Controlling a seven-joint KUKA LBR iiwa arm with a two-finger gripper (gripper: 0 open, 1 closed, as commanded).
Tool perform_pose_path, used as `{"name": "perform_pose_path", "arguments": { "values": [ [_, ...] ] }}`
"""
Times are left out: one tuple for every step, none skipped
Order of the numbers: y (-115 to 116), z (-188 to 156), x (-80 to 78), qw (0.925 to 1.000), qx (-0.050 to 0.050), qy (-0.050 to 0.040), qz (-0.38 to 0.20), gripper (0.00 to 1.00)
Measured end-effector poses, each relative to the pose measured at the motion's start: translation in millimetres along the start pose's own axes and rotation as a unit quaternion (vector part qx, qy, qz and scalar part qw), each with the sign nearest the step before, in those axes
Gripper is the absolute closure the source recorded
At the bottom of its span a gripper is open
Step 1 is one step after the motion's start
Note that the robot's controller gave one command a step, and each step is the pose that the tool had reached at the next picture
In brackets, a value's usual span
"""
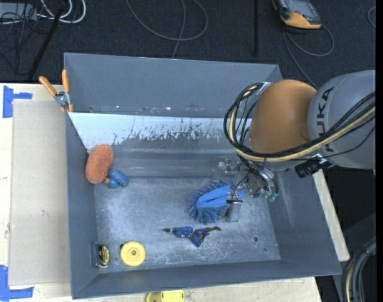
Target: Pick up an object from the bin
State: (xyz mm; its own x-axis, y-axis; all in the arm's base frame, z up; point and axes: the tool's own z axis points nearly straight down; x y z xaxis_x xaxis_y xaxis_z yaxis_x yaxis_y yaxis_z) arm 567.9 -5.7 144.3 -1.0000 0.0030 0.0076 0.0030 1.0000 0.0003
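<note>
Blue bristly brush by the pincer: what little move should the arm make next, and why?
Probably a small nudge to the view's left, to centre on the blue brush before grasping. The pincer sits low at that brush's right edge, not over its middle. Nothing else is as near: the small dark piece lies apart, lower in the view.

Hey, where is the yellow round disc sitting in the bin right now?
In the camera view the yellow disc lies in the near-left corner of the bin, just right of a small dark and yellow object, well left of the blue frilly brush.
</note>
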Motion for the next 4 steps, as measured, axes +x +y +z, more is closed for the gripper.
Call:
{"name": "perform_pose_path", "arguments": {
  "values": [
    [0, -5, -1.1, 1.0, 0.0, -0.0032, 0.0, 1.0],
    [0, -5, -1.1, 1.0, 0.0, -0.0032, 0.0, 1.0],
    [-12, -28, 8.5, 0.9998, 0.0, -0.0023, -0.02, 1.0],
    [-18, -33, 5.3, 0.9997, 0.001, -0.007, -0.024, 1.0]
  ]
}}
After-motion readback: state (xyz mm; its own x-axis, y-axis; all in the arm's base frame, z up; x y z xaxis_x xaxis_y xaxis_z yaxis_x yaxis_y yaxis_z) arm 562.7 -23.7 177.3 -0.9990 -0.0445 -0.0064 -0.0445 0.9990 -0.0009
